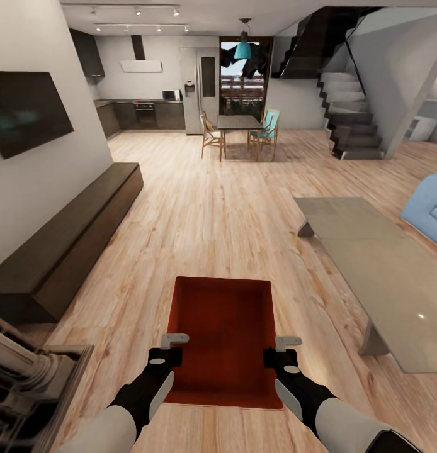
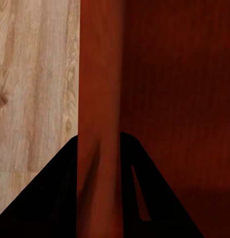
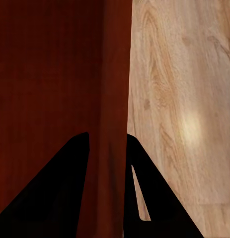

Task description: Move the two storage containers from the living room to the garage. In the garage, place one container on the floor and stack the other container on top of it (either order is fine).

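Between both claws | storage container (image 1: 222, 336) | left claw (image 1: 172, 347), right claw (image 1: 283, 350) each clamp 1 wall

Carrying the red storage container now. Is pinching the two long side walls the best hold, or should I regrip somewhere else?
Keep that hold. The storage container is shallow and open-topped with thin low walls, so each pincer should straddle a long side wall from above, one finger inside and one outside. The left pincer and right pincer sit on opposite walls, near the end closest to the robot; moving them toward mid-length would probably balance it better.

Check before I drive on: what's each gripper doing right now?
Left gripper: shut on the storage container, left wall.
Right gripper: shut on its right wall.
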You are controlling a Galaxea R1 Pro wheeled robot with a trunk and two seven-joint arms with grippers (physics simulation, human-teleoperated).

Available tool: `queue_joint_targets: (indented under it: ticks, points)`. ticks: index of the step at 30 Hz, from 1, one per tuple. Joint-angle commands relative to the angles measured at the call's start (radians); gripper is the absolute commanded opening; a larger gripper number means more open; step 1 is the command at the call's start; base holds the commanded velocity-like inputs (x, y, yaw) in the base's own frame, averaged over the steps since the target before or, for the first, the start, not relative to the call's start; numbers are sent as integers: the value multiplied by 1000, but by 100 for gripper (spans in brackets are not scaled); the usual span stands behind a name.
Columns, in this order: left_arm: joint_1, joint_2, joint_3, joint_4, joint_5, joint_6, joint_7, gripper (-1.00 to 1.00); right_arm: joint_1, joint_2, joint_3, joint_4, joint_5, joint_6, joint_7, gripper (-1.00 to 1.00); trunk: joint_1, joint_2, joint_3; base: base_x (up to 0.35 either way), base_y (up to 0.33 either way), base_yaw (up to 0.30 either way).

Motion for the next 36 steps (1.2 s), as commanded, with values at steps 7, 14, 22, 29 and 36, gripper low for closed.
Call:
queue_joint_targets:
  ticks: [7, 14, 22, 29, 36]
  points:
    - [0, 2, -17, 1, 29, 45, 12, -100, -2, -9, -17, -2, 10, -16, -20, -100, 1, -2, -2, 322, 0, 0]
    - [0, 2, -17, 1, 29, 45, 12, -100, -2, -8, -17, -2, 10, -16, -20, -100, 1, -2, -2, 322, 0, 0]
    - [0, 2, -17, 1, 29, 45, 12, -100, -2, -9, -17, -2, 12, -16, -20, -100, 1, -2, -2, 322, 0, 0]
    - [0, 2, -17, 1, 29, 44, 12, -100, -2, -8, -17, -2, 12, -16, -20, -100, 1, -2, -2, 321, 0, 0]
    - [0, 2, -17, 1, 29, 44, 12, -100, -2, -8, -17, -2, 12, -16, -20, -100, 1, -2, -2, 322, 0, 0]
